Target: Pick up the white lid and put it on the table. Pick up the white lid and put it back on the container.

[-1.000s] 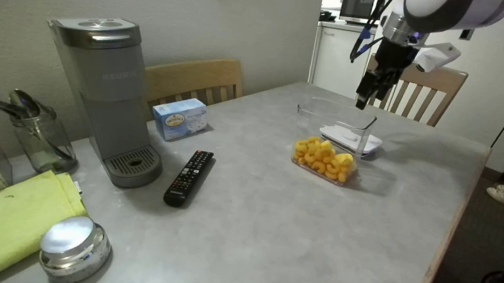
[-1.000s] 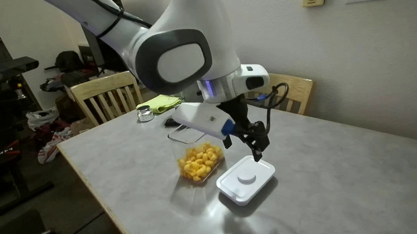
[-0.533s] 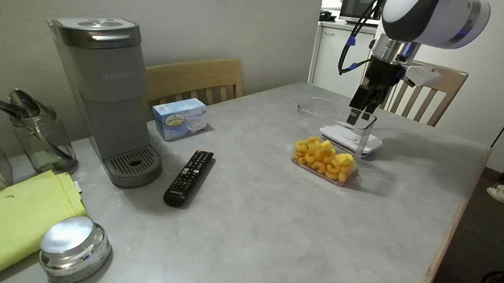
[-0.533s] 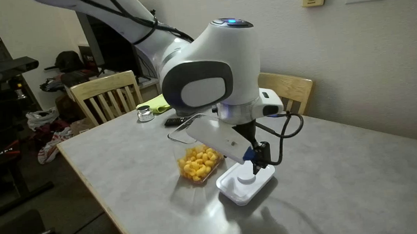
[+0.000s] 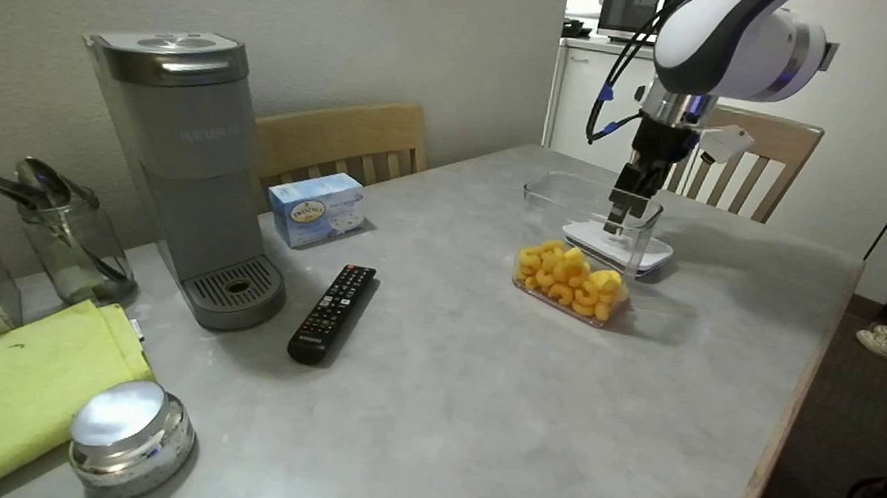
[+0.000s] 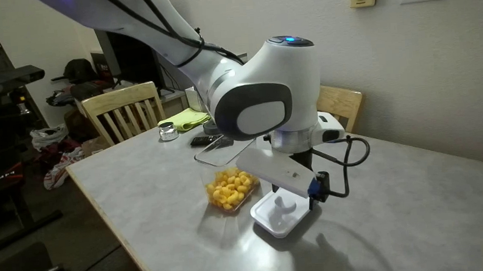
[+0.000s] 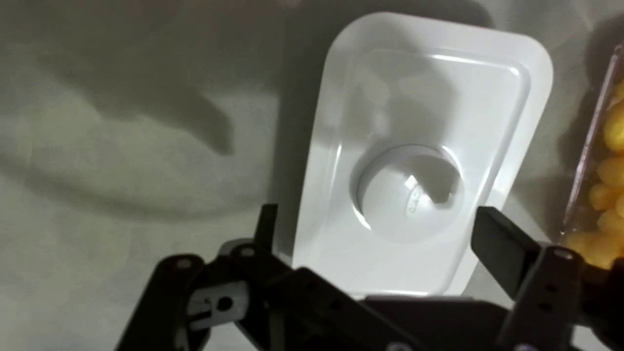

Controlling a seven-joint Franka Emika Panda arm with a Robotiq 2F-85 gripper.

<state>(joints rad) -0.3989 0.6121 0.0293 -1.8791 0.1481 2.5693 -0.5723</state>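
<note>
The gripper (image 7: 378, 219) hangs low over the white lid (image 7: 419, 161) with its fingers (image 7: 504, 248) spread wide, one toward each long edge, and it has hold of nothing. The finger on the side away from the container does not touch the lid; we cannot tell whether the one on the container side does. The lid lies on the table (image 5: 436, 411), just beside the clear container (image 5: 548, 220) and apart from it; the container's top is uncovered above the yellow snacks (image 5: 571, 277).

We take the first half of the task, lid onto table, as done, and judge that we are at the second pick-up. The next move calls for us to check that both fingers clear the knob, lower a little, close on the round knob, then lift the lid level and line it up over the container.

As for writing, in an exterior view we read KEURIG on the coffee maker (image 5: 213, 145), what looks like TWININGS on the pale blue box (image 5: 317, 211) and SAMSUNG on the TV remote (image 5: 331, 315). The lid's round knob (image 7: 409, 200) bears small marks that we cannot make out.
</note>
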